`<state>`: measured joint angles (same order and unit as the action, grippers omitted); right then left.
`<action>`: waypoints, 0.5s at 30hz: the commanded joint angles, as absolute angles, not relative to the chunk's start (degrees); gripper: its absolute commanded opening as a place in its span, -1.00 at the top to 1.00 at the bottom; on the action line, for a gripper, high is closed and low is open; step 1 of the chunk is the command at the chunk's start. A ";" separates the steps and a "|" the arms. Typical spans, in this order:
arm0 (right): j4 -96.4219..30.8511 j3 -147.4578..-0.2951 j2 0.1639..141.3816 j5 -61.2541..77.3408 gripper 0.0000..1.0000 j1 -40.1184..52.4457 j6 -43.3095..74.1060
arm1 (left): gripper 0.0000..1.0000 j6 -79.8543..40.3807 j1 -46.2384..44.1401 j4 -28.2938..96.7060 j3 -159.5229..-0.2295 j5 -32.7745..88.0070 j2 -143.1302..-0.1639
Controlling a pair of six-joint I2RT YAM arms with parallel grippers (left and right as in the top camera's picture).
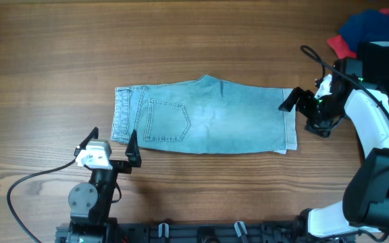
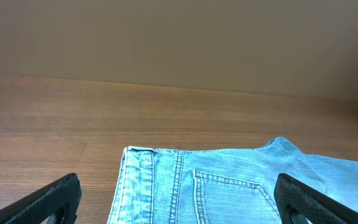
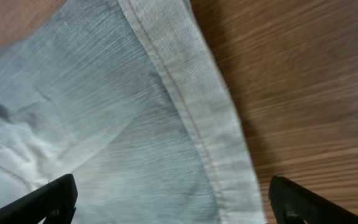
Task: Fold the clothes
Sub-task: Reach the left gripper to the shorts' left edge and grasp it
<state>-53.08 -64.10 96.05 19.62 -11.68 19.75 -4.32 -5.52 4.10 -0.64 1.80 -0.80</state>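
Note:
Light blue denim shorts [image 1: 208,116] lie flat on the wooden table [image 1: 46,67], waistband to the left, stitched back pocket [image 1: 166,121] facing up, hem to the right. My left gripper [image 1: 112,140] is open at the front left corner by the waistband. In the left wrist view the shorts [image 2: 229,186] show between its wide-set fingers [image 2: 48,202]. My right gripper [image 1: 301,115] is open over the right hem. In the right wrist view it [image 3: 169,208] straddles the hem seam [image 3: 185,112], holding nothing. More clothes sit at the back right: dark blue [image 1: 370,27], red [image 1: 341,46].
The right arm's white body [image 1: 373,128] and its cable [image 1: 319,61] stand along the table's right side. The left arm's cable [image 1: 32,182] loops over the front left of the table. A beige wall [image 2: 179,37] rises behind the table's far edge.

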 commanded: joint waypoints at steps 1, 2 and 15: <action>-52.73 -63.83 95.11 22.98 -0.94 -11.20 22.90 | -1.00 -3.86 -5.78 4.16 -0.32 2.66 -0.38; -52.64 -63.83 93.95 23.00 -0.92 -11.22 22.87 | -1.00 -3.86 -5.78 3.51 -0.32 2.72 -0.38; -53.98 -63.83 73.19 22.76 -1.00 -11.22 26.09 | -0.99 -10.52 -5.78 8.21 -24.91 21.74 -10.20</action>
